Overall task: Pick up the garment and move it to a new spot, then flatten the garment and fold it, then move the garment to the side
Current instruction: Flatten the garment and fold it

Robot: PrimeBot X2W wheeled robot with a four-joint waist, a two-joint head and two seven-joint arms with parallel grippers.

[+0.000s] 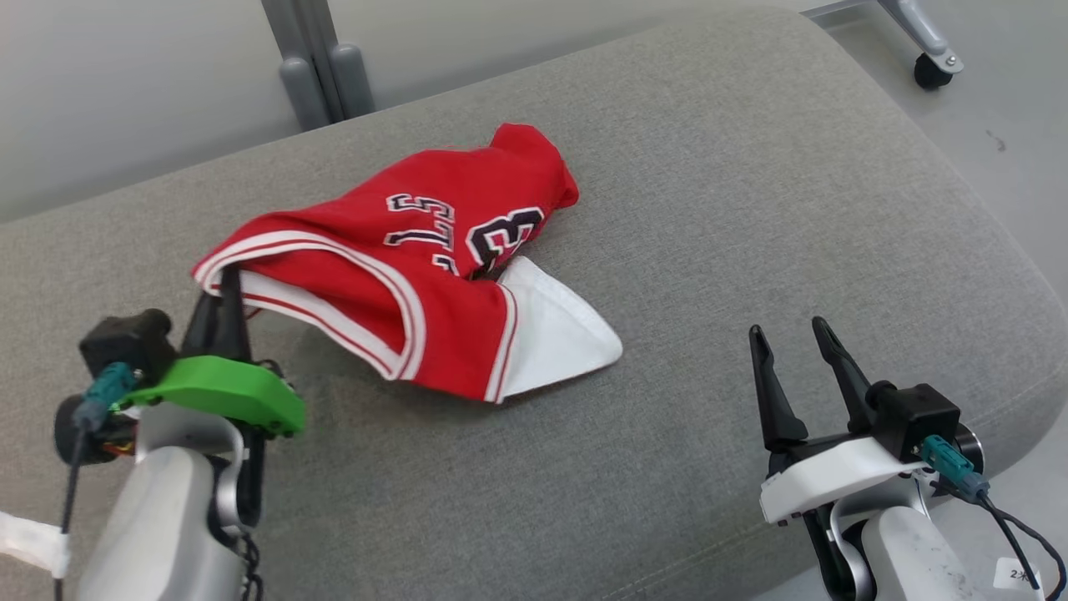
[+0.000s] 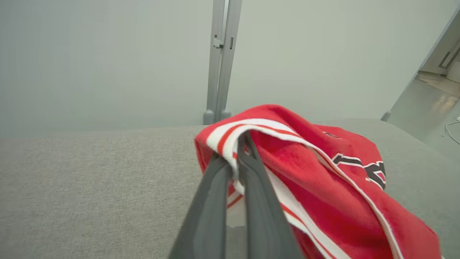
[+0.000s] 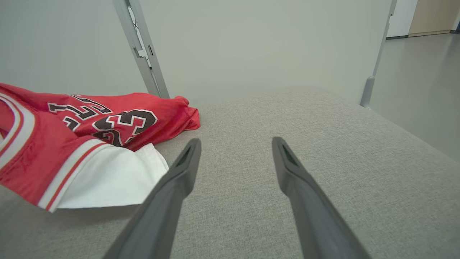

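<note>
The garment (image 1: 417, 259) is a red jersey with white trim and black numbers, crumpled on the grey cushion (image 1: 751, 209). My left gripper (image 1: 227, 280) is shut on its striped left edge, which is lifted a little off the cushion. In the left wrist view the two fingers pinch the white-and-red hem of the garment (image 2: 323, 172) at the gripper (image 2: 235, 149). My right gripper (image 1: 788, 330) stands open above the cushion, to the right of the garment's white corner. In the right wrist view the garment (image 3: 90, 136) lies left of the open gripper (image 3: 235, 144).
A grey post (image 1: 321, 67) rises behind the cushion's far edge. A castor wheel (image 1: 930, 71) stands on the floor at the back right. The cushion's right edge (image 1: 1026, 275) curves down to the floor close to my right arm.
</note>
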